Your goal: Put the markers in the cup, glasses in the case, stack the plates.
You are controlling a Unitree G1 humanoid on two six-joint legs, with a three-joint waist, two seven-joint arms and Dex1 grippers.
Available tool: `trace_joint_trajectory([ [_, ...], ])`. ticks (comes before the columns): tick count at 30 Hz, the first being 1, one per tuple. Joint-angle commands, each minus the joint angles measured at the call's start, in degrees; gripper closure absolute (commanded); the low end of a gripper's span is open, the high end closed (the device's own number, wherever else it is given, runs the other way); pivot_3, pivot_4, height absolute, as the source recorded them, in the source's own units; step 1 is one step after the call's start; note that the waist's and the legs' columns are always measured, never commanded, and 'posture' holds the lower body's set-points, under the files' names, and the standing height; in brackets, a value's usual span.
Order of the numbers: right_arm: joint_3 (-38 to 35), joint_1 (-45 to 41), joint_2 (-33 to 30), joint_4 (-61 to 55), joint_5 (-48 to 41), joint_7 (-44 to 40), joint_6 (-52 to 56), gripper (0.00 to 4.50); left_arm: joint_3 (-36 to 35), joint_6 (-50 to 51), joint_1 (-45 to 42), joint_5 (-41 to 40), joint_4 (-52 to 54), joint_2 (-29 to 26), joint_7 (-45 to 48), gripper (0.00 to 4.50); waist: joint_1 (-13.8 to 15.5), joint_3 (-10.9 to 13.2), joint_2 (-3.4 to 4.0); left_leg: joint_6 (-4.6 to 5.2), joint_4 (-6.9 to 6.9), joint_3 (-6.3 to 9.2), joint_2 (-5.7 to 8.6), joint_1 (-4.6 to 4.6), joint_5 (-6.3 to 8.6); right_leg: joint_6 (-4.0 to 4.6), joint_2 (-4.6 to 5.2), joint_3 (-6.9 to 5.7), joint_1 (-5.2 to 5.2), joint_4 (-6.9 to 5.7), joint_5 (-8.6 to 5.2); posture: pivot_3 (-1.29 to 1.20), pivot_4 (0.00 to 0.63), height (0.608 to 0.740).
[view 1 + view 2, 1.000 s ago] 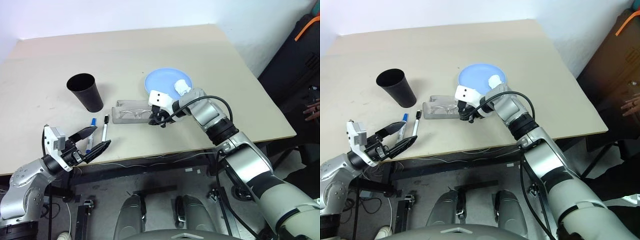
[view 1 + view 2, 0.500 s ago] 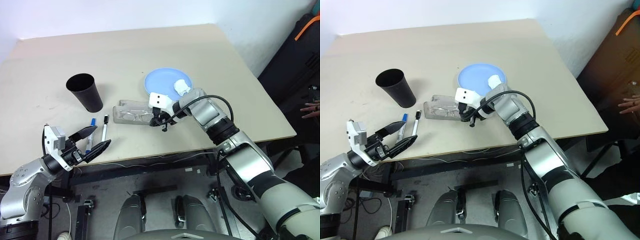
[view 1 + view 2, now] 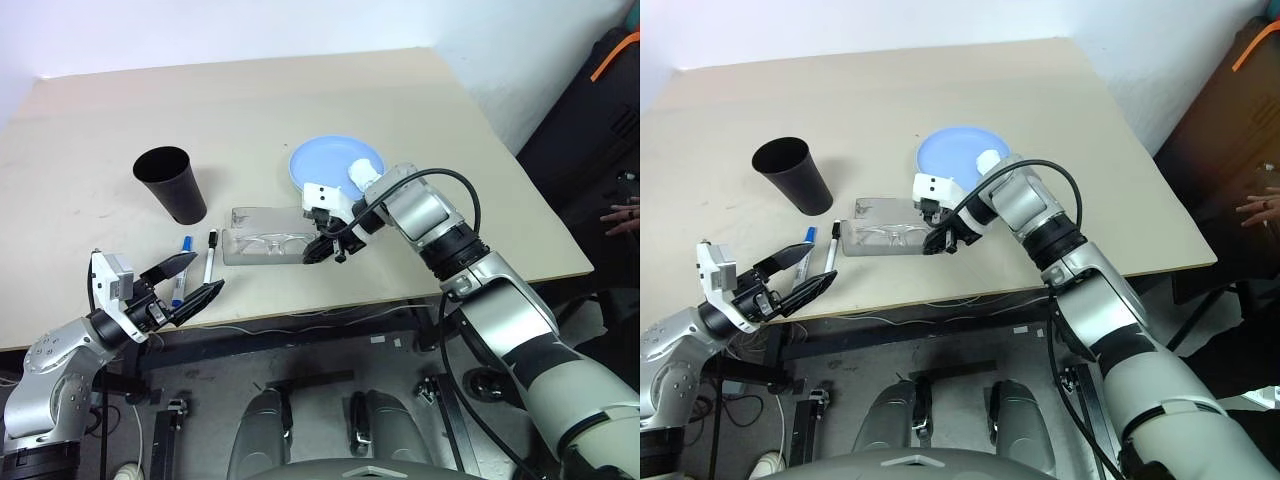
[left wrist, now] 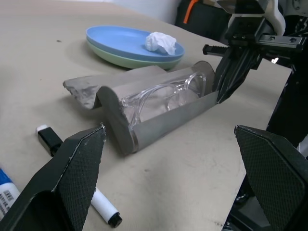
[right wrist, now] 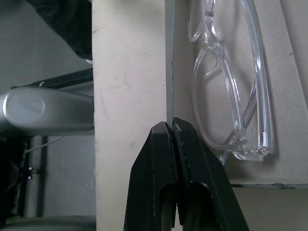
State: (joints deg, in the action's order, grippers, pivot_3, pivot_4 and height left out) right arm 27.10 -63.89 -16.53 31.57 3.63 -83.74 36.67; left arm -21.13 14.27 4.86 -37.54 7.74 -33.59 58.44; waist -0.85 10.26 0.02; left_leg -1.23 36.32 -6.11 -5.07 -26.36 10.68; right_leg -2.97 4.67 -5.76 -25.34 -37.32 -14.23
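The grey case (image 3: pixel 240 257) lies open mid-table with the clear glasses (image 3: pixel 270 238) inside it. My right gripper (image 3: pixel 311 257) is shut, its tips pinching the thin near wall of the case (image 5: pixel 168 57) beside the glasses (image 5: pixel 226 82). The light blue plate (image 4: pixel 125 39) rests on the green plate (image 4: pixel 118 59). The black cup (image 3: pixel 172 185) stands upright at the left. Both markers lie in front of it: the blue-capped one (image 3: pixel 185 246) and the black-capped one (image 3: pixel 210 258). My left gripper (image 3: pixel 205 272) hovers open and empty at the table's near edge, over the markers' near ends.
A crumpled white tissue (image 3: pixel 362 175) sits on the blue plate. A person's hand (image 3: pixel 625 215) shows at the far right, beyond the table. A dark bag with an orange strap (image 3: pixel 600 70) stands off the table's right side.
My right gripper has drawn back toward the near edge and turned its wrist, and the case's near wall has come with it. The left arm and the markers have not moved.
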Motion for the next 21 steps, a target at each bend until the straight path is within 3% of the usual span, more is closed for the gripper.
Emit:
trace_joint_trajectory([
  [1,0.1,-1.7,-1.4,-1.6,-1.8,-3.5,1.2,4.47,-0.7,-0.4,0.2,-0.7,0.9,-0.3,0.1,0.0,0.0,0.0,0.0,0.0,0.01,0.0,0.0,0.0,0.0,0.0,0.0,0.0,0.0,0.0,0.0,0.0,0.15,0.738],
  [6,1.2,-2.6,-2.3,-1.4,-3.1,-7.6,4.3,4.47,-0.5,-0.4,-0.1,-0.6,0.5,-0.3,0.3,0.0,-0.2,0.0,0.0,0.0,-0.01,0.01,0.0,0.01,0.0,0.0,-0.01,0.0,-0.01,-0.02,0.0,0.0,0.15,0.738],
  [17,4.9,-1.6,-1.1,3.0,-1.9,-7.9,3.0,4.47,-0.6,0.0,0.2,-0.9,1.1,0.0,-0.2,0.0,-0.1,0.0,0.0,0.0,0.01,0.01,0.0,0.0,0.0,0.0,-0.01,0.0,-0.01,-0.02,0.0,0.0,0.15,0.738],
  [21,4.8,-1.7,-1.1,3.9,-1.9,-7.9,1.7,3.51,-1.0,0.1,0.8,-1.1,1.5,-0.2,-0.3,0.0,-0.3,0.0,0.0,0.0,0.02,0.01,0.0,0.03,0.0,0.0,-0.01,0.0,0.0,-0.02,0.0,0.0,0.15,0.738],
])
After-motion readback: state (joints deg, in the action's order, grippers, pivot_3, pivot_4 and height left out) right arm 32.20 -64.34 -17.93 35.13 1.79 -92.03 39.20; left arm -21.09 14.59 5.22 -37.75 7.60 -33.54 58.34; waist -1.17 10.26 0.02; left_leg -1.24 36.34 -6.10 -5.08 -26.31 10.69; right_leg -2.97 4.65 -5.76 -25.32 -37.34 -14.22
